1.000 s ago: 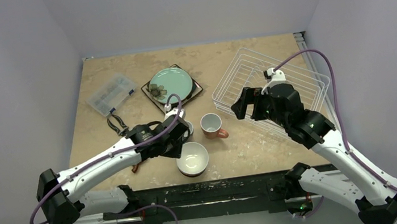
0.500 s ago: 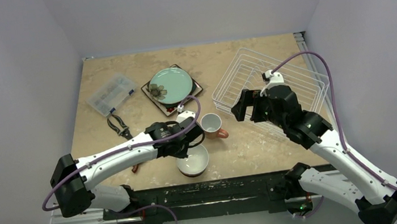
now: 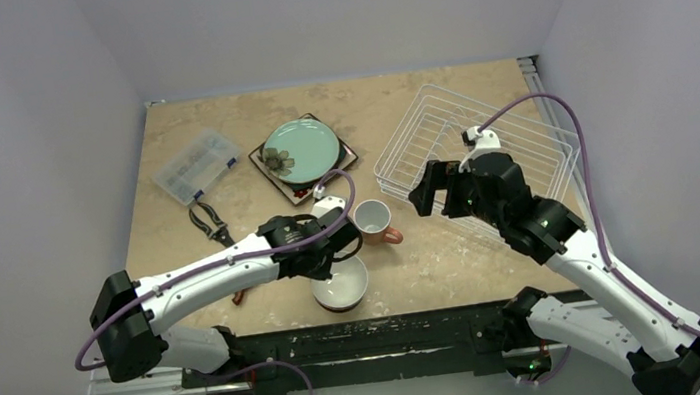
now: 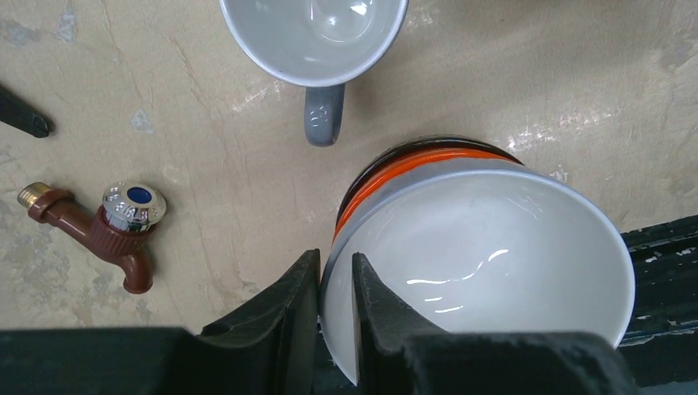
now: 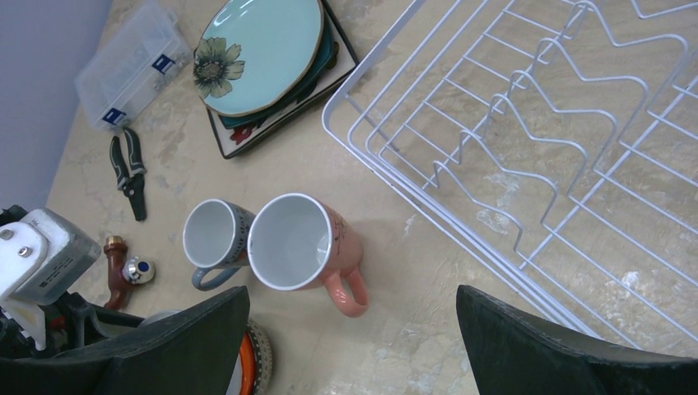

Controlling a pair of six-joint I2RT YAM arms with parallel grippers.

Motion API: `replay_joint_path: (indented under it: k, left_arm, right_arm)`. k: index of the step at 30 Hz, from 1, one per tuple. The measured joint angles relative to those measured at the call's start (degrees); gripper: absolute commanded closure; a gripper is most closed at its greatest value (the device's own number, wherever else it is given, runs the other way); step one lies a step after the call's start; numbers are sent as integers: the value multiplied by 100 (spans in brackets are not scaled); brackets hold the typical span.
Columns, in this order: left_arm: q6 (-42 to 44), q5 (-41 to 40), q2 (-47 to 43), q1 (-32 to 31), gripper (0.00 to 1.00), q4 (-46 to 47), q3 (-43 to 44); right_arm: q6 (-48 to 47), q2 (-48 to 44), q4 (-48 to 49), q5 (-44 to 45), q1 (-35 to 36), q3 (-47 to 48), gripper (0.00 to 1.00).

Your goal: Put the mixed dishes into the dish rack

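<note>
My left gripper (image 4: 336, 280) is shut on the far-left rim of the white bowl (image 4: 494, 255), one finger inside and one outside. That bowl sits nested in an orange bowl (image 4: 395, 169) and a dark brown bowl (image 5: 262, 358) near the table's front edge (image 3: 341, 281). Just beyond stand the pale blue mug (image 4: 317, 33) and the pink mug (image 5: 292, 239), both upright. A round teal plate (image 3: 301, 151) lies on the square flower-patterned plate (image 5: 272, 127). My right gripper (image 5: 354, 300) hovers open above the table between the pink mug and the white wire dish rack (image 3: 480, 141).
A clear plastic compartment box (image 3: 194, 164) and black-handled pliers (image 3: 208, 220) lie at the left. A small brown tap (image 4: 115, 226) lies left of the bowls. The black rail of the table's near edge runs right in front of the bowl stack.
Over the last second my left arm swung right onto the bowl stack and its jaws closed on the white bowl's rim. The right arm has barely moved.
</note>
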Motion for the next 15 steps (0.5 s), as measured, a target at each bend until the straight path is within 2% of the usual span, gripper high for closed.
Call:
replay_joint_path:
  k: [2,4,15]
  left_arm:
    - [13,-2,0,0,89,-2,0]
    - [24,-11,0,0,100,-7,0]
    - [160,-7,-450,-35,100,42,-52]
  right_arm:
    - [2,0,0,0,0,0,2]
    - [9,0,0,-4,0,0,2]
    - [81,0,127,-619,0,-160,2]
